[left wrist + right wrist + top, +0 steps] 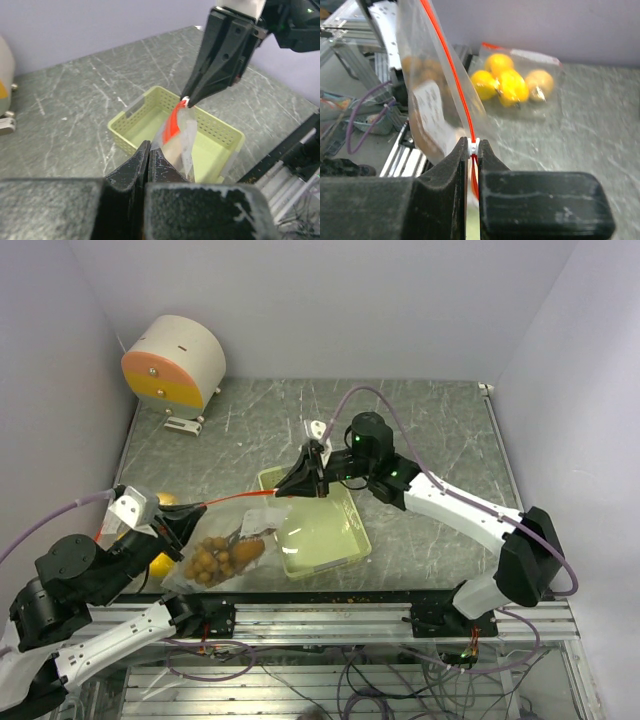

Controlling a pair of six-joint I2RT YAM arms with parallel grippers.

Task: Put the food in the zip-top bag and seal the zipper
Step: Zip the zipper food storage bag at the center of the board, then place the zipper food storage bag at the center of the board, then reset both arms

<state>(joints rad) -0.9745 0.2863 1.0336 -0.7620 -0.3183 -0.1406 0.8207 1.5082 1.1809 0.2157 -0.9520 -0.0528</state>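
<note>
A clear zip-top bag (pixel 262 522) hangs stretched between both grippers above the table. Its red zipper (pixel 240 498) runs taut from one to the other. My left gripper (pixel 190 520) is shut on the bag's left corner (pixel 167 145). My right gripper (pixel 292 487) is shut on the white zipper slider (pixel 474 145) at the other end. Brown berries (pixel 210 560) and a tan fruit (pixel 250 550) lie in the sagging bottom of the bag. The left wrist view shows the right gripper (pixel 187 100) pinching the zipper (pixel 172 125).
A pale green tray (pixel 340 550) sits under and right of the bag. A second clear bag with yellow-orange fruits (pixel 512 82) lies at the left, partly behind my left arm (pixel 160 563). An orange-and-white drum (pixel 175 360) stands at the back left.
</note>
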